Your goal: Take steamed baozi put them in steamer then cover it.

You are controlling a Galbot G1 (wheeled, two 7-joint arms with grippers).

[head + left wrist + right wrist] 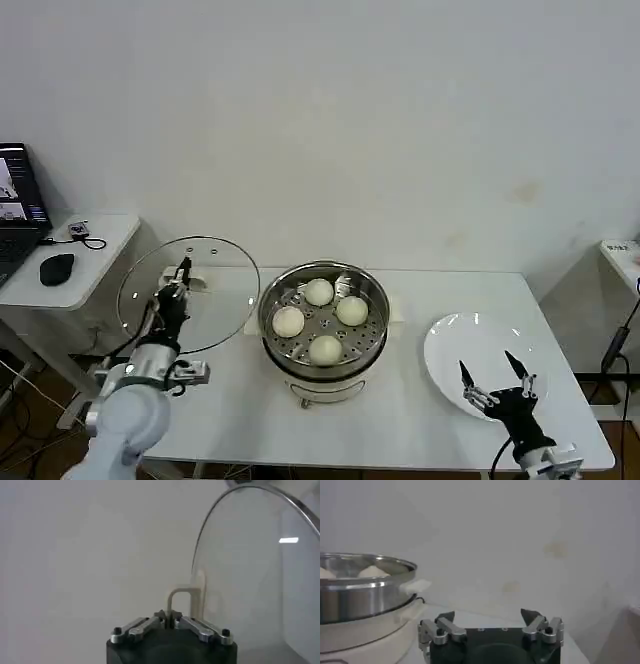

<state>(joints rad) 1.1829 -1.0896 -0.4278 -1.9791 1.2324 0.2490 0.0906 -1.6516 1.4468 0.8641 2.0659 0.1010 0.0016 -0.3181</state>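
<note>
**Lid in hand, steamer loaded and waiting**

Closed tight on the handle of the glass lid [188,294], the left gripper [181,275] holds it raised and tilted, to the left of the steamer [322,322] and apart from it. In the left wrist view the fingers [145,626] meet at the base of the pale loop handle [186,600], with the lid's metal-rimmed disc lying under it. The right gripper [494,381] hovers over the near edge of the empty white plate [455,340] with its jaws spread wide and nothing between them.

All four steamed baozi [319,292] sit on the perforated tray inside the steamer, spaced in a rough ring, so covering looks like the step in hand. To do it well, the lid should travel right until its centre stands over the pot's centre, and be levelled, handle still upward, before it descends; lowered while tilted, one edge would likely catch the steel rim and skid. A slow, level descent gives the rim a chance to seat all round. Release should wait until the lid rests evenly.

As for orientation, the lid is round and has no long axis in its own plane; its underside is turned roughly downward, handle upward. The steamer stands upright on its white base in the middle of the table [400,420], mouth open to the ceiling, with a small side tab [415,585] projecting at its rim.
</note>
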